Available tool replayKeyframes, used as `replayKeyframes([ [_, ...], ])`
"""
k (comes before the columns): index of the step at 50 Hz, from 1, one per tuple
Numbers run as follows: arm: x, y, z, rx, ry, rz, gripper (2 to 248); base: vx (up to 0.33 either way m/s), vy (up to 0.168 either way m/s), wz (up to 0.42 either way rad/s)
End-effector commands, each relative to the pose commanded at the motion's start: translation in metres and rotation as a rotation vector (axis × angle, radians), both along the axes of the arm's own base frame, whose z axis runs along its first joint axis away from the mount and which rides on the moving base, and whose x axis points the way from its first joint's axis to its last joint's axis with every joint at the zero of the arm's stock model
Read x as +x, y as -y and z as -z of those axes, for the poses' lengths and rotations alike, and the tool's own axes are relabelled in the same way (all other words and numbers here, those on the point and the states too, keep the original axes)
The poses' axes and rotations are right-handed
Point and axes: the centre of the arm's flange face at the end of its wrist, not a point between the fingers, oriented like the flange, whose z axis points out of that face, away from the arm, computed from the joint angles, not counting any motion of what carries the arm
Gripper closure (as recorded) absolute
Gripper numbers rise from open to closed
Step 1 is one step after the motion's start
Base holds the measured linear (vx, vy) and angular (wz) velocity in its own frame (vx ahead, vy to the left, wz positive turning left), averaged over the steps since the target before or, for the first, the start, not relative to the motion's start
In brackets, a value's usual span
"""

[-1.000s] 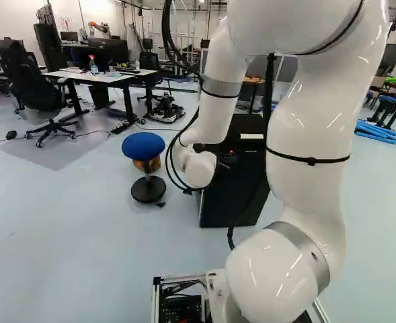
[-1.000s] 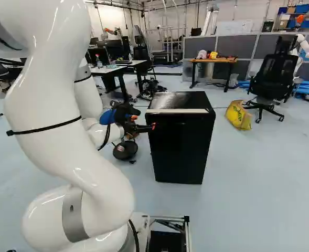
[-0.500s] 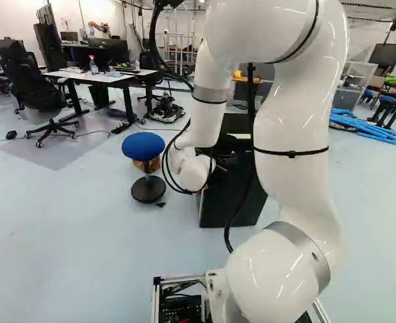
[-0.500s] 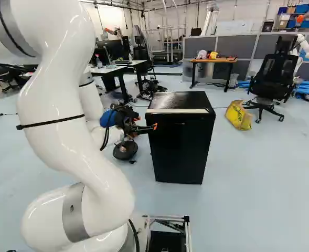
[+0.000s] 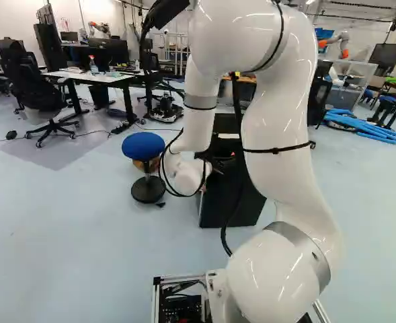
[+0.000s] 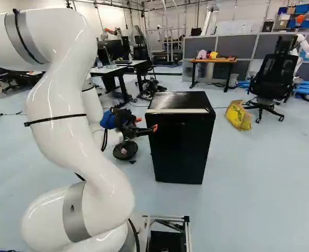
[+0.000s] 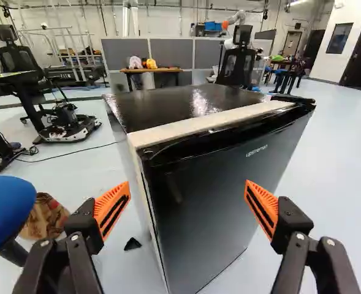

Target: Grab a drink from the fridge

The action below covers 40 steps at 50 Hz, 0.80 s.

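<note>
Fridge [image 7: 162,107] likely heavy; door [image 7: 229,184] slick, probably stiff at first. Pull by its upright edge [image 7: 156,226]. My gripper [image 7: 187,183], spread wide, empty, faces fridge.

One white arm [image 5: 271,121] — rising from its lowest joint [image 5: 278,276] beside the edge of the base frame [image 5: 181,277], bent over at a high elbow [image 5: 245,33], then down to a low, folded wrist [image 5: 187,176]. One black gripper [image 6: 147,124], extended sideways in the right base view. In the wrist view, same gripper [image 7: 187,188] — fingers spread wide, orange pads [image 7: 112,208] slanted, well apart.
</note>
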Motion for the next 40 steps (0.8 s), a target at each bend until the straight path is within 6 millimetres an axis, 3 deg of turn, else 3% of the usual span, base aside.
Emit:
replayKeyframes([
  [40, 0.024, -0.018, 0.002, 0.004, 0.042, 0.005, 3, 0.000, 0.000, 0.000],
])
